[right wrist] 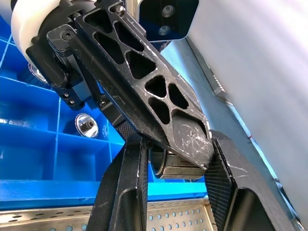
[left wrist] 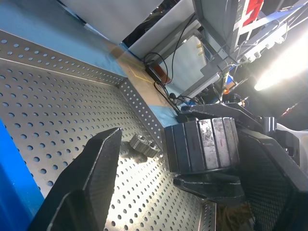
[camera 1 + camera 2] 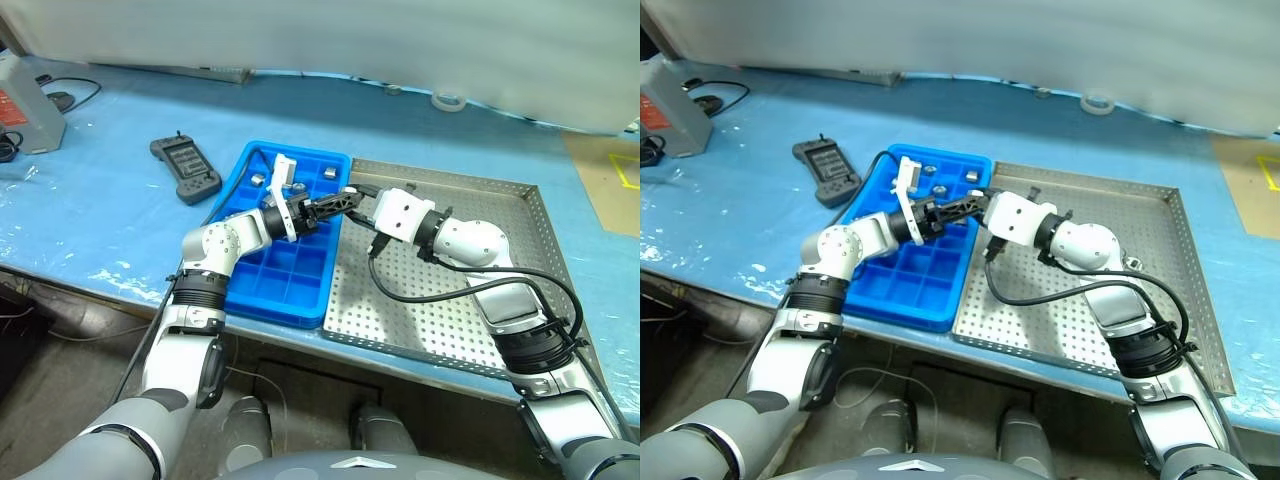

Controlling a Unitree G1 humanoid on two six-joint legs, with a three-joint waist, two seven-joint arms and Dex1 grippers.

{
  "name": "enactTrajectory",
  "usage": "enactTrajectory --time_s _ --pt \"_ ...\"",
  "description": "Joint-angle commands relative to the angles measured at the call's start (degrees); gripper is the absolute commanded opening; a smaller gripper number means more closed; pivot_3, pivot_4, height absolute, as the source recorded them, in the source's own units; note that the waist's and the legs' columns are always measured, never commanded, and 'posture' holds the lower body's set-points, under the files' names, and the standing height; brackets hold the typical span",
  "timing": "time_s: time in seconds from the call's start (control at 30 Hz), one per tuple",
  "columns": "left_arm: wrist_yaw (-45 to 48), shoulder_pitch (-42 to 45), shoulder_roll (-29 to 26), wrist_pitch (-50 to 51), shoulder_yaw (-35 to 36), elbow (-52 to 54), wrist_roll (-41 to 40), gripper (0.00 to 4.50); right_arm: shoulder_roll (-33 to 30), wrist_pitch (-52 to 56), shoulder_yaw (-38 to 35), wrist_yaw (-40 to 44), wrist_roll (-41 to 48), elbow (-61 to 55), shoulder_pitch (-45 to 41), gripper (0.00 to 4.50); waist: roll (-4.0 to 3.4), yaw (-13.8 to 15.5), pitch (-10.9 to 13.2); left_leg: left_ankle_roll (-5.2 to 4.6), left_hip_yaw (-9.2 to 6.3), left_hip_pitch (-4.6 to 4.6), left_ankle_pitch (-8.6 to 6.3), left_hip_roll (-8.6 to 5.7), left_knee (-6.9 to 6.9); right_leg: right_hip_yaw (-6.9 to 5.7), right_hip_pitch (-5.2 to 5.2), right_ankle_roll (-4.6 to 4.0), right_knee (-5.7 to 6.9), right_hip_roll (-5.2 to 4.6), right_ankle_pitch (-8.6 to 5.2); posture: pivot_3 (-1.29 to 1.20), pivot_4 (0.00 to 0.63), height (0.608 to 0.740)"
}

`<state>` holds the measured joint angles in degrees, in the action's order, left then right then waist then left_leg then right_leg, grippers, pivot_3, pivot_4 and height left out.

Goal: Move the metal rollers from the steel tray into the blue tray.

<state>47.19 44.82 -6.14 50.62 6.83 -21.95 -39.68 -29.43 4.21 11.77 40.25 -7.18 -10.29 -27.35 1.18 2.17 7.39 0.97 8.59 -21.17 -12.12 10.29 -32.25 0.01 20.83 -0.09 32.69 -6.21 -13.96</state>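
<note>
A blue-covered table holds a blue tray beside a steel tray, with a black remote well to the left. Above the blue tray's right edge the two grippers meet: the right gripper is pinched on a dark ribbed roller, and the left gripper has its fingers spread around that roller. Other rollers sit in the blue tray's far compartments, and one lies in the steel tray.
</note>
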Motion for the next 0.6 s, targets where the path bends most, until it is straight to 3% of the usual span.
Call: enactTrajectory --time_s 0.03,0.1,0.6 --pt "-0.02 1.19 0.27 -0.63 1.01 2.52 -1.49 2.84 -0.4 -0.85 -0.72 -0.04 0.26 -2.19 -0.79 1.24 0.0 0.01 0.0 0.0 0.0 0.0 0.0 -0.01 0.0 0.0 0.0 0.0 0.0 0.0 0.0 -0.12 0.15 0.74" --pt "-1.44 1.53 0.58 -0.72 1.33 2.28 -1.32 2.16 -0.26 -0.94 -0.62 -0.09 0.13 -2.03 -0.87 1.24 0.0 0.0 0.0 -0.01 0.0 0.0 0.0 -0.02 0.0 0.0 0.0 0.0 0.0 0.0 0.0 -0.12 0.15 0.74" --pt "-3.34 3.22 0.23 -2.09 3.97 0.42 -2.81 2.16 -0.33 0.67 -0.54 0.65 0.5 -1.7 -0.04 1.24 0.0 -0.05 0.0 -0.01 0.0 0.0 0.0 -0.01 0.0 0.0 0.0 0.0 -0.01 0.0 0.0 -0.11 0.15 0.74"
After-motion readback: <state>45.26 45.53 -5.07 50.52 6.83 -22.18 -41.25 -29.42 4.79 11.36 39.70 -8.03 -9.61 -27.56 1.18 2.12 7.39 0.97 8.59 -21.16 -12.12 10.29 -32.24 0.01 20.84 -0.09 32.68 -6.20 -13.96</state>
